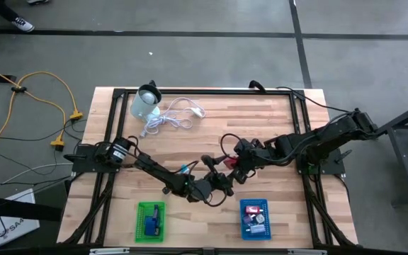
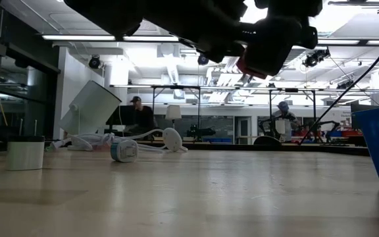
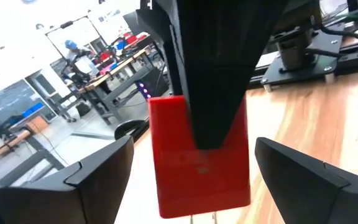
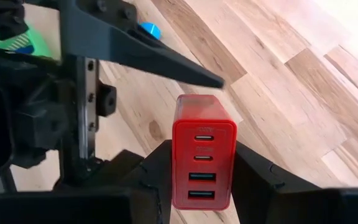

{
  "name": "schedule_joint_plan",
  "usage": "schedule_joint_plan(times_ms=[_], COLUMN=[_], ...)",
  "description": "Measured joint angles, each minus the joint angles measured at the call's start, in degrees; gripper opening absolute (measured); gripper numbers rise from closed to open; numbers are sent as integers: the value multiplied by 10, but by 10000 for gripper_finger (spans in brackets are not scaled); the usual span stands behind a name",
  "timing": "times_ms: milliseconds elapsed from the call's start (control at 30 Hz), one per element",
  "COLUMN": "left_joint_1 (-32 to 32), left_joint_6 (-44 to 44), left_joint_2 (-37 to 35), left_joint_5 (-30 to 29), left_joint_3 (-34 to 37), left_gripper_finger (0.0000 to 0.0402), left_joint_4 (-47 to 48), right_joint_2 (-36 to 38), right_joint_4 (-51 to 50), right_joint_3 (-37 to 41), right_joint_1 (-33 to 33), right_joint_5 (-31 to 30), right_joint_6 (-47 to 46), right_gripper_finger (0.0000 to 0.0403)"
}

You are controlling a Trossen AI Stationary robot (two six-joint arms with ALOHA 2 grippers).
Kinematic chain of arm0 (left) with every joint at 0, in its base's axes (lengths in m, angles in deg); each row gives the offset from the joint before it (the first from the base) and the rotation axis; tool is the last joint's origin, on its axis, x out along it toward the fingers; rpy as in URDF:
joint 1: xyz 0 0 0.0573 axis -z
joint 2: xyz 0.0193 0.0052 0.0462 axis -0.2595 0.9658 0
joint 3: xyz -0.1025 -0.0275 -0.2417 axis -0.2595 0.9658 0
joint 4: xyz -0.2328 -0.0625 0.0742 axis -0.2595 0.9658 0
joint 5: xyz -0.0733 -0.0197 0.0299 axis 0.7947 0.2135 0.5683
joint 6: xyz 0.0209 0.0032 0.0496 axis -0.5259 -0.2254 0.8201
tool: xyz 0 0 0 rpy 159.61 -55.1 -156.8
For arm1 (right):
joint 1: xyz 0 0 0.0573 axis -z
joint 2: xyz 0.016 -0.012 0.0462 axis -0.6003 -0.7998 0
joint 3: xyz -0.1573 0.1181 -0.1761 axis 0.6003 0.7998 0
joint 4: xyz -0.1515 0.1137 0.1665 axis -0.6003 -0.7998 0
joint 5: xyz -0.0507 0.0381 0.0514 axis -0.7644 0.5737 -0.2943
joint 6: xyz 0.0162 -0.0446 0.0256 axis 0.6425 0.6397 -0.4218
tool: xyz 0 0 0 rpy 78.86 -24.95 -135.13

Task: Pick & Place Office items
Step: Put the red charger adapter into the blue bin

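A red block-shaped charger (image 4: 204, 162), its end face with several ports turned toward the right wrist camera, hangs above the table's middle (image 1: 232, 167). My right gripper (image 4: 204, 152) is shut on it, reaching in from the table's right. My left gripper (image 3: 194, 142) comes level from the left. It is open, with one finger on each side of the red charger (image 3: 201, 180) and a gap on both sides, touching nothing. In the low view the charger (image 2: 262, 66) shows high above the tabletop. My right gripper pinches the red charger between its two fingers, one on each side face (image 4: 230, 175) beside the port end. The fingers slant down from the table's right. One finger (image 3: 216, 81) lies down the middle of a broad face. The charger is lifted clear of the table.
A green tray (image 1: 140, 207) holding blue pieces and a blue tray (image 1: 245, 204) holding several pieces stand at the near edge. A pale round container (image 1: 146, 105) and a coiled white cable (image 1: 176, 117) lie at the far left. A blue round piece (image 4: 148, 29) lies on the wood.
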Motion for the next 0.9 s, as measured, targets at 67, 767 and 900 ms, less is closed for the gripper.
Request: schedule_joint_plan(times_ms=[67, 767, 900], left_joint_1=[1, 19, 28], left_joint_6=[3, -2, -3], left_joint_2=[0, 0, 0], left_joint_5=[-6, -12, -23], left_joint_3=[0, 0, 0], left_gripper_finger=[329, 328, 328], left_joint_4=[0, -3, -3], right_joint_2=[0, 23, 47], right_joint_4=[-5, -100, -137], right_joint_3=[0, 0, 0], right_joint_1=[0, 0, -9], right_joint_5=[-1, -12, 3], right_joint_6=[0, -11, -28], right_gripper_finger=[111, 112, 112])
